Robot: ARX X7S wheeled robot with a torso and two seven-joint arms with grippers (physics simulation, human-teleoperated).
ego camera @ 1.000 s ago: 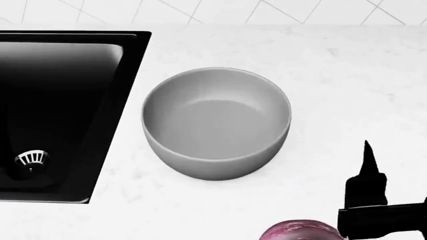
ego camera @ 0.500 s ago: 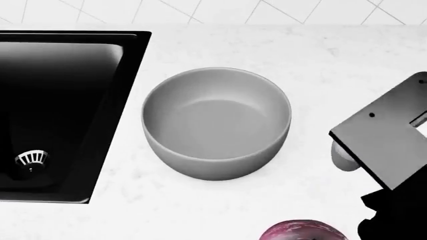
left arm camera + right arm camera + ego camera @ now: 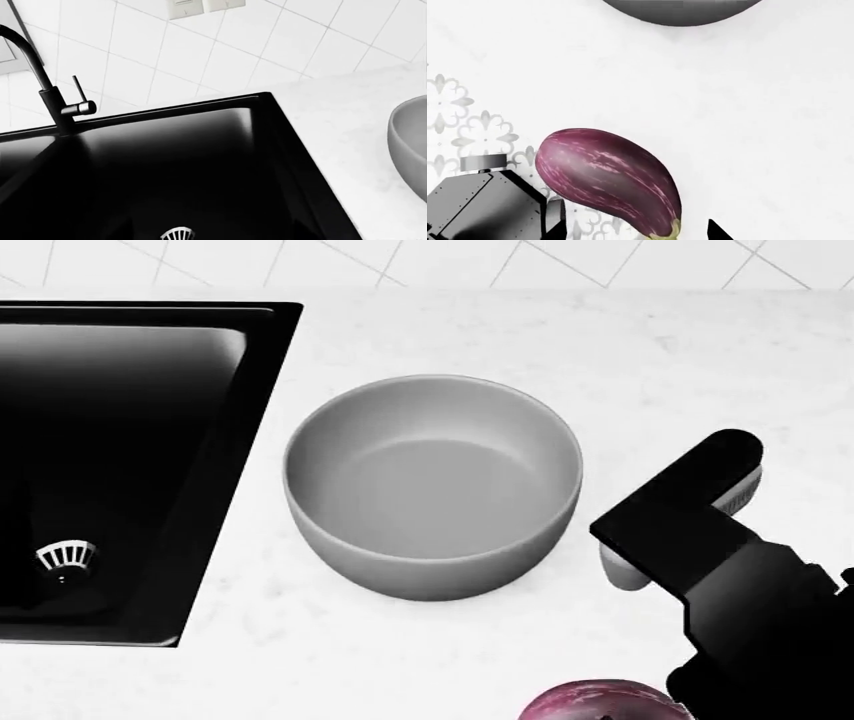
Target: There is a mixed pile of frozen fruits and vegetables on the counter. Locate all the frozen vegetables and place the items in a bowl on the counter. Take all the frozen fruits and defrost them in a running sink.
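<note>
A plain light-grey bowl point(image 3: 434, 485) stands empty on the white counter point(image 3: 667, 370), right of the black sink point(image 3: 120, 440). A purple streaked eggplant point(image 3: 607, 180) lies near the counter's front edge; it also shows at the bottom edge of the head view point(image 3: 601, 702). My right gripper point(image 3: 634, 235) is open, its black fingertips point(image 3: 554, 227) either side of the eggplant's green stem end, not closed on it. My right arm point(image 3: 747, 600) hangs over the counter right of the bowl. The artichoke, banana and kiwi are out of view. My left gripper does not show.
The black faucet point(image 3: 60, 100) with its lever stands behind the sink basin point(image 3: 187, 165), which has a slotted drain point(image 3: 177, 233). The bowl's rim point(image 3: 410, 140) is right of the sink. A grey robot part point(image 3: 480, 205) and patterned floor point(image 3: 454, 110) show past the counter edge.
My right arm has swung up and leftward into the head view, ending just right of the bowl. The bowl and the eggplant have not moved.
</note>
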